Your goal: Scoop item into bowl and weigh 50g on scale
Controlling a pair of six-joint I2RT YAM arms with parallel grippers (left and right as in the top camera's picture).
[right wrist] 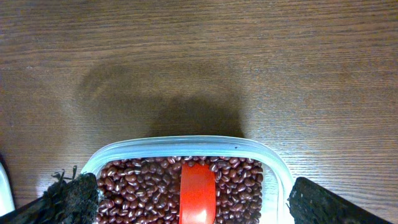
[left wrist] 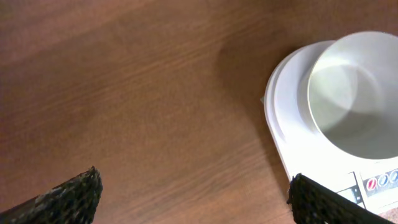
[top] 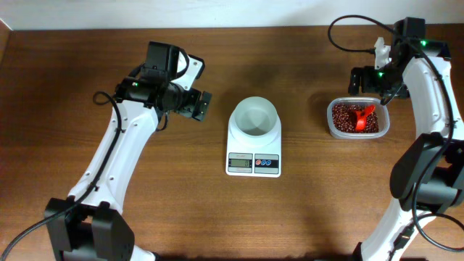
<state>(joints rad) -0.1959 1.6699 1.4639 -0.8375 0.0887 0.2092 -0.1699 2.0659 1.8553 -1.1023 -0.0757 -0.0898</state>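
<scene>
While the right gripper (right wrist: 199, 199) hangs spread wide, beans (right wrist: 143, 190) lie just below.

My left arm (top: 119, 156) and right arm (top: 435, 94) are white links with black joints and bases. Black cables (top: 331, 30) loop at upper right; green lights (top: 378, 72) glow. Pincer fingers (right wrist: 71, 199) are black, rough-textured.

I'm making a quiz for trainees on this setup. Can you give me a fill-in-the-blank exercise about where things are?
The white bowl sits on the ___.
The beans lie in a clear tub with a ___ scoop among them.
Inside, the bowl is ___.
Missing words: scale; red; empty.
</scene>
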